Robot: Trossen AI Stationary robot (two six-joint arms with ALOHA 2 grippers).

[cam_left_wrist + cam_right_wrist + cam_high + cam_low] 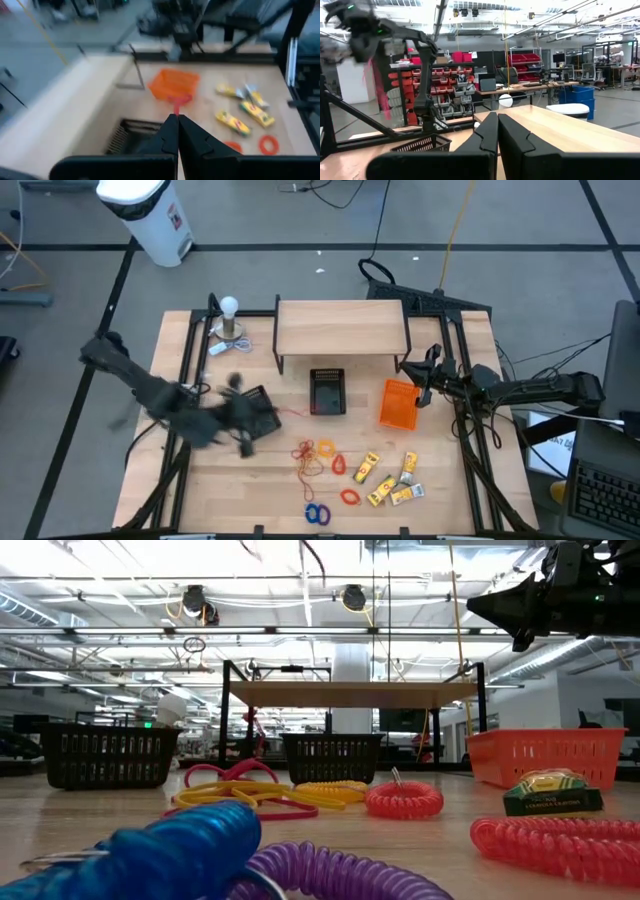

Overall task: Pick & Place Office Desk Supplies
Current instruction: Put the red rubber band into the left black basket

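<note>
My left gripper [272, 416] hovers blurred over the left black mesh bin [256, 408], shut on a thin red rubber band [177, 103]. The other supplies lie on the table's near half. These are tan, orange and red rubber bands [313, 453], orange rings [338, 465], blue and purple rings [317, 513] and yellow packets [390, 477]. In the low view the coiled rings [403, 801] and a packet [552, 792] rest flat on the wood. My right gripper [424, 376] waits shut above the table's right side, beside the orange bin [398, 404]. My left gripper pinches the red rubber band between its two shut fingers, at their free ends [176, 119]. The band's free part [382, 97] hangs slack below the gripper, lifted clear of the table. Which part of the loop the fingers have is hidden by the fingers themselves.
A second black mesh bin [327, 392] stands at the table's middle, just in front of a raised wooden shelf [340, 328]. A white bulb-shaped object [230, 320] sits at the far left corner. Black frame rails run along both table sides.
</note>
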